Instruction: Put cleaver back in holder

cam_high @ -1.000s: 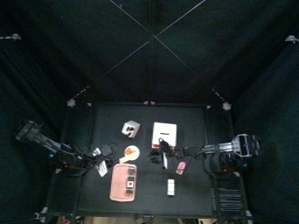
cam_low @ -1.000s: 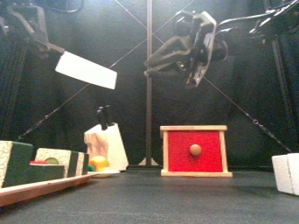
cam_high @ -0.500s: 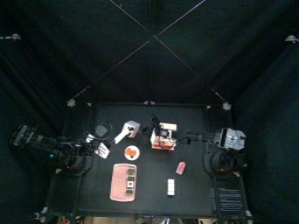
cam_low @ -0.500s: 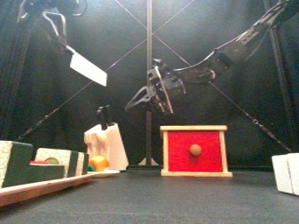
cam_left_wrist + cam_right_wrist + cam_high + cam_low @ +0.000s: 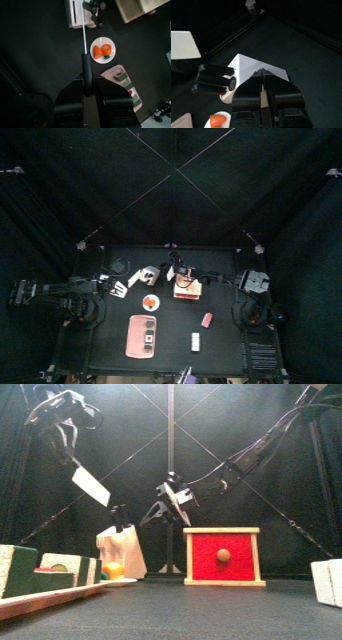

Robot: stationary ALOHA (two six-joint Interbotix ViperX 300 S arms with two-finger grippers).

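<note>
The cleaver point(image 5: 90, 484) hangs in the air above and left of the holder point(image 5: 124, 552), its white blade tilted. My left gripper point(image 5: 85, 80) is shut on its dark handle. In the left wrist view the cleaver point(image 5: 84, 42) shows edge-on, pointing toward the holder point(image 5: 77, 15). The holder point(image 5: 144, 278) is a white wedge-shaped block with a black-handled knife point(image 5: 118, 516) standing in it. My right gripper point(image 5: 261, 77) reaches across the table, and its jaws are shut on nothing, close beside the holder point(image 5: 264, 67).
A wooden box with a red front point(image 5: 222, 556) stands right of the holder. In front of the holder sits a round plate with orange food point(image 5: 151, 303), and nearer the front edge a long pink tray point(image 5: 142, 335). Small loose pieces point(image 5: 207, 318) lie at front right.
My right arm swung left and down from the table's right side to the holder, and its jaws closed there. The left arm raised the cleaver toward the holder.
</note>
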